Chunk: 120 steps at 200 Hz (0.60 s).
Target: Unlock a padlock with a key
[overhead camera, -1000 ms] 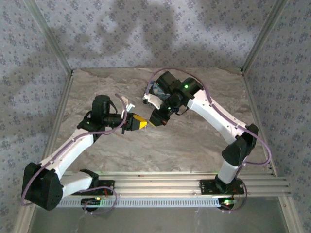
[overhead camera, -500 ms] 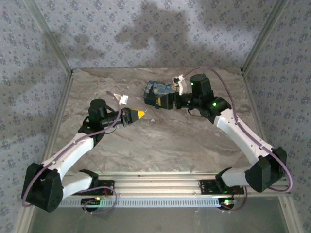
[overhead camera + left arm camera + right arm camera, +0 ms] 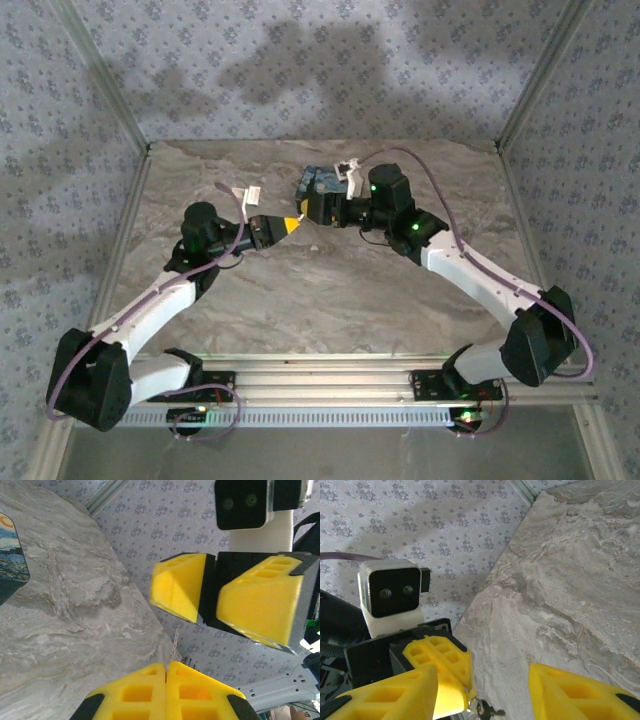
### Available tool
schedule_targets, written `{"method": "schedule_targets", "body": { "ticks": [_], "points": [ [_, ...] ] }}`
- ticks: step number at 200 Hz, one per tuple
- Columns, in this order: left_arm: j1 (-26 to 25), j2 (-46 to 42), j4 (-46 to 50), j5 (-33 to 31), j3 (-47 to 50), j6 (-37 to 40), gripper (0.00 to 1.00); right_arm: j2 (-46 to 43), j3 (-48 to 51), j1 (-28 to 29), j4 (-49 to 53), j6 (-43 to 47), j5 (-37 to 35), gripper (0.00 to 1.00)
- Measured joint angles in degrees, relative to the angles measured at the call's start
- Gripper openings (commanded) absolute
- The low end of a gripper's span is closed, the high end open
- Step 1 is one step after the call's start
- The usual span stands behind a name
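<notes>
Though near the key, right hand beside box.

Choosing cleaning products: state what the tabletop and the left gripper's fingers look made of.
Tabletop: grey veined stone pattern, matte; marble or a printed laminate, cannot tell. Left gripper fingers: bright yellow, matte, with moulded square pockets; probably plastic or dense foam.

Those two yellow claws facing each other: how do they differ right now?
The left gripper has its fingers pressed flat together; the right gripper has its fingers spread apart with a clear gap. The left gripper pinches a small dark key at its tip; nothing shows between the right gripper's fingers. Both have the same yellow wedge fingers and point at each other above the table.
</notes>
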<state>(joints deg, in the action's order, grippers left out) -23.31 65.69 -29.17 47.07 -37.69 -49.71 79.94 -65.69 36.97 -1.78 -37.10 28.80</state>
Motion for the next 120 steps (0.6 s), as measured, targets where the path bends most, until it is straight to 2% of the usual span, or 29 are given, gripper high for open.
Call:
{"method": "schedule_targets", "body": {
  "ticks": [71, 120],
  "points": [
    [-0.1, 0.0, -0.7, 0.0, 0.0, -1.0, 0.0, 2.2, 0.0, 2.2, -3.5, -2.6, 0.1, 0.28],
    [0.0, 0.0, -1.1, -0.6, 0.0, -1.2, 0.0, 2.5, 1.0, 2.6, -5.3, -3.6, 0.1, 0.32]
  ]
}}
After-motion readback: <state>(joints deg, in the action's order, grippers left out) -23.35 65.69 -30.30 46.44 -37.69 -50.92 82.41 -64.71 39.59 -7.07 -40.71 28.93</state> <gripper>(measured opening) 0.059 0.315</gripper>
